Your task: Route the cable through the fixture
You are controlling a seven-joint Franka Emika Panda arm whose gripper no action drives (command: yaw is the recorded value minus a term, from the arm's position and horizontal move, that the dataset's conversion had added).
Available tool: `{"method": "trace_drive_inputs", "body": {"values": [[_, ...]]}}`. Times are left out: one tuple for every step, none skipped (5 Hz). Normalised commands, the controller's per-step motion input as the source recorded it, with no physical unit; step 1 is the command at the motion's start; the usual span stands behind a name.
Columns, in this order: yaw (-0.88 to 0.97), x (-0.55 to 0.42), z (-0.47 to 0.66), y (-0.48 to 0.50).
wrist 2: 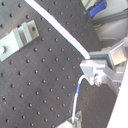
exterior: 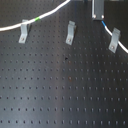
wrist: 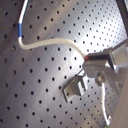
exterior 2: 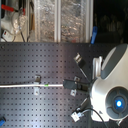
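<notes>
**Cable held near the end clip: risks and camera coverage**

My pincer (wrist 2: 89,64) is clamped on the cable (exterior: 50,14), as both wrist views show: the white cord enters between my jaws and leaves on the far side. In the first exterior view the cable arcs across the back of the perforated black worktop (exterior: 65,95), its green band (exterior: 36,20) lying just above the left clip (exterior: 23,33) and its blue band (exterior: 103,24) just below my pincer, near the right clip (exterior: 115,40). The middle clip (exterior: 71,32) stands apart from the cord.

Risk, as I judge it: the cord may ride over a clip's tab and miss the slot if I lower it off line, since it is limp and bows between supports. Pulling too hard could also drag it off the left clip, or slide it through my grip.

The first exterior view shows all three clips in a row; the second exterior view hides much behind my arm (exterior 2: 112,85). Only the wrist views show my grip up close. Whether the cord already sits in any slot, I cannot tell.
</notes>
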Motion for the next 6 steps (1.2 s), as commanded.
{"method": "trace_drive_inputs", "body": {"values": [[0.0,0.003,0.0,0.051],[0.22,-0.414,0.25,0.36],[0.45,-0.106,0.2,0.307],[0.54,0.015,0.18,0.246],[0.63,0.048,0.19,0.168],[0.53,-0.048,0.16,0.223]]}}
